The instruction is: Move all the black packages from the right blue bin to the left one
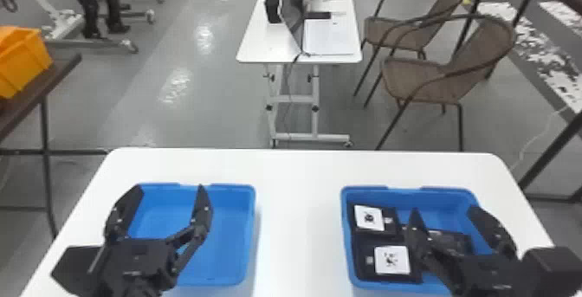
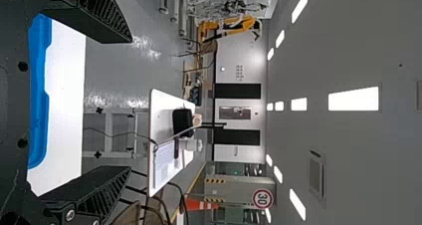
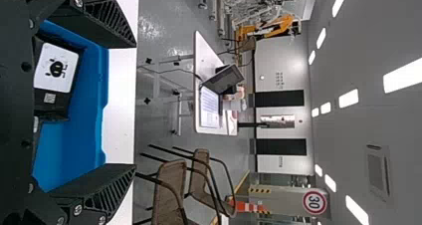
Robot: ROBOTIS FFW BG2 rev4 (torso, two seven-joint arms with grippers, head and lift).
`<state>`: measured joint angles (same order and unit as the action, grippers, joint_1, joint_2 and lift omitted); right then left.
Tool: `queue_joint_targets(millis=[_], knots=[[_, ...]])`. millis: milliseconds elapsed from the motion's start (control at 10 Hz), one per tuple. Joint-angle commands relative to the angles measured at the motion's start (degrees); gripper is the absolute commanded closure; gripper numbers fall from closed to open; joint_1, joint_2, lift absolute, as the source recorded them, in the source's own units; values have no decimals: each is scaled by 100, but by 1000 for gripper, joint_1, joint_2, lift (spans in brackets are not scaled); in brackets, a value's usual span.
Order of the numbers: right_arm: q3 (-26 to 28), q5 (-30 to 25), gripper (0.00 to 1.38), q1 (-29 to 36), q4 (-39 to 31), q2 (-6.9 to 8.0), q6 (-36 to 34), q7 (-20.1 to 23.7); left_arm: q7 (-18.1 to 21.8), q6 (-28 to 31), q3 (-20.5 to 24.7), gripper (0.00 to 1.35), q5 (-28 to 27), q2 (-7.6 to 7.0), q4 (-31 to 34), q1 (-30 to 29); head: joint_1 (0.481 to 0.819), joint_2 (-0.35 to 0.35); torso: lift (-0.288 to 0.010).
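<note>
Left gripper (image 1: 169,190) over left bin (image 1: 252,231), right gripper (image 1: 445,212) over right bin (image 1: 345,231), jaws spread wide on both. Black packages (image 1: 360,236) lie in the right bin: two with white labels (image 1: 392,260) along its left side, one nearer and one farther, plus a third package (image 1: 452,240) partly hidden by the right gripper. Bins sit well apart on the white tabletop (image 1: 299,179), chairs (image 1: 420,79) beyond.

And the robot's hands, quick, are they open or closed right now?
Left hand: open, holding nothing, at the left blue bin.
Right hand: open, holding nothing, at the right blue bin.
</note>
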<state>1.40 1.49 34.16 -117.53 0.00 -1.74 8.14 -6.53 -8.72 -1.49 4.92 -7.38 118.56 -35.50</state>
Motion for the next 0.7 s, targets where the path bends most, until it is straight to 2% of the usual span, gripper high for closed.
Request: queue_joint_targets(millis=[0,400,600], knots=[[-26,35,160,-32,37,5,218,21,-6,2,0,108,0,9,0,8,695,48,-40],[-61,132,162,-85,-34,5,271,21,2,2,0,108,-9,9,0,26,695,58,-40],[-17,334,162,-67,-25,5,-2,-40,2,28,0,108,9,9,0,26,695,58,-40]])
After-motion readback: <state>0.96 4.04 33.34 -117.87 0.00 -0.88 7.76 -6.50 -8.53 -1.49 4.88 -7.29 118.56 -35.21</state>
